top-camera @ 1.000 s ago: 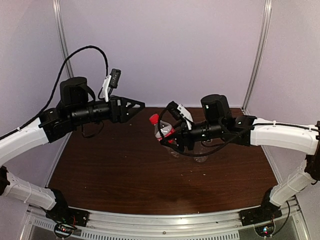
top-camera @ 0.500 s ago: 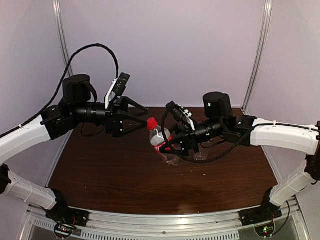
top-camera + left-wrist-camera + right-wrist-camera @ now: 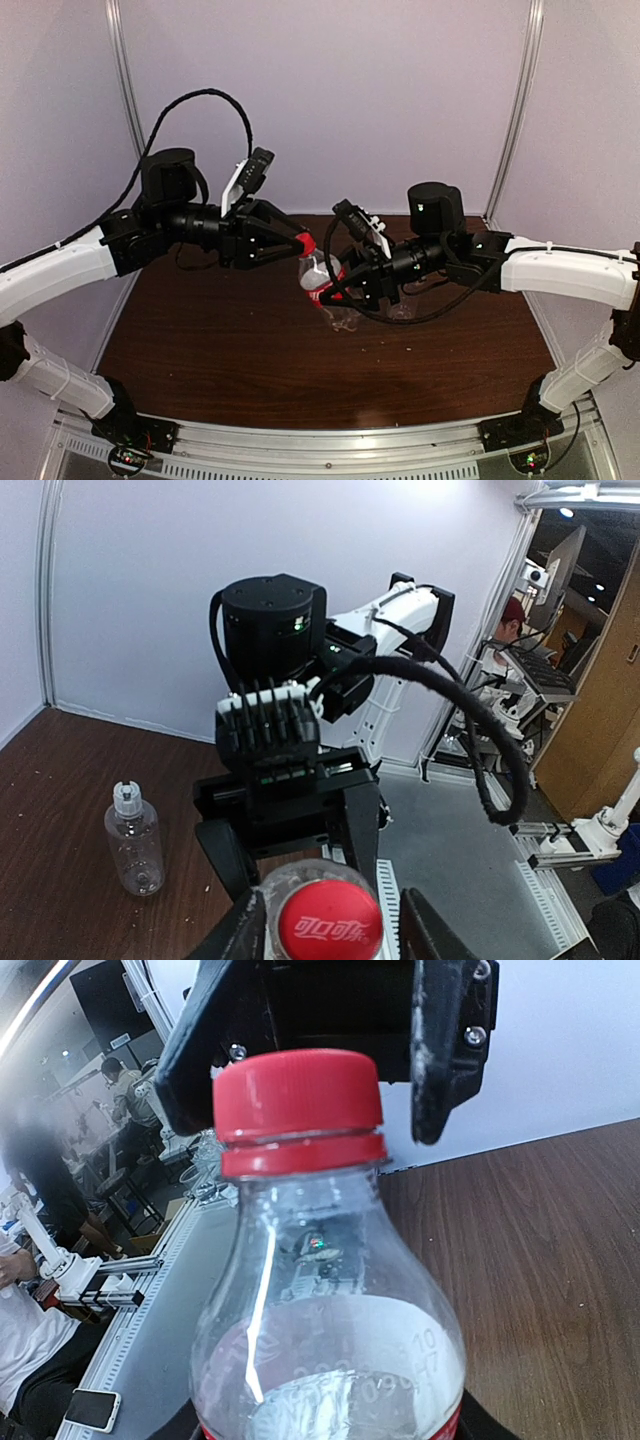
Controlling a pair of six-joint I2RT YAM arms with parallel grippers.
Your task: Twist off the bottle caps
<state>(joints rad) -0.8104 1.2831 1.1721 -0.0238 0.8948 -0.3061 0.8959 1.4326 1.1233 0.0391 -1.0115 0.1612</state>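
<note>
right claw (image 3: 347, 284) clamps the slim clear plastic bottle (image 3: 330, 1340), probably light and squishy. left claw (image 3: 330, 935) straddles the small red screw cap (image 3: 298, 1110) by its sides, can't tell if it's pinching.

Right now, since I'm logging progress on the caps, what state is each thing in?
red cap: on the small bottle
small bottle: tilted, held by right pincer
big bottle: upright on table, untouched
white cap: on the big bottle
left pincer: open, astride the red cap
right pincer: shut on small bottle
</note>
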